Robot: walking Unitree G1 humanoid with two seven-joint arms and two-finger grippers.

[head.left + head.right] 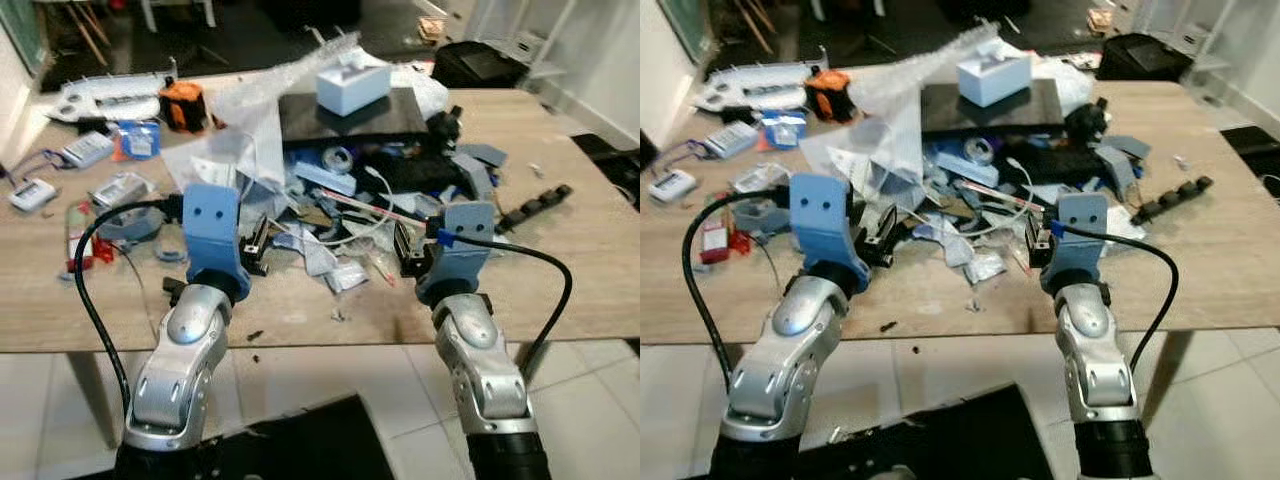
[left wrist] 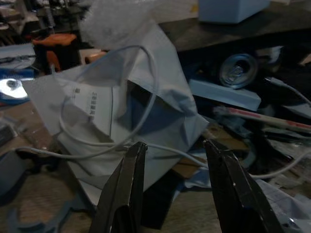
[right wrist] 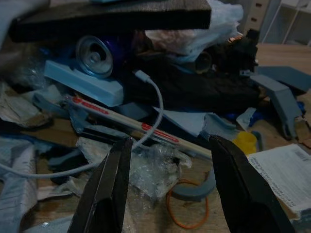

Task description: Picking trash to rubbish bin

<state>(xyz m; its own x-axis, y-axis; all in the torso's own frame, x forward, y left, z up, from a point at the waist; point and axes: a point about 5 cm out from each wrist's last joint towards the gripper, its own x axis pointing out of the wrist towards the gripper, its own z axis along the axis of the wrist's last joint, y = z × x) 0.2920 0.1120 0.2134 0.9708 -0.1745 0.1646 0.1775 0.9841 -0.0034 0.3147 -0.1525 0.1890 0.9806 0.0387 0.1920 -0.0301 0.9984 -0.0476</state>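
A heap of trash covers the middle of the wooden table: crumpled clear plastic, paper scraps, blue plastic pieces and a white cable. My left gripper hovers open at the heap's near left edge. In the left wrist view a white printed bag looped by a cable lies just beyond its fingertips. My right gripper is open at the heap's near right side, above a crumpled clear wrapper, an orange rubber band and a chopstick sleeve. A drink can lies farther back.
A white tissue box sits on a black board at the back. An orange device and small gadgets lie at the left. A black strip lies at the right. A black bag stands on the floor behind.
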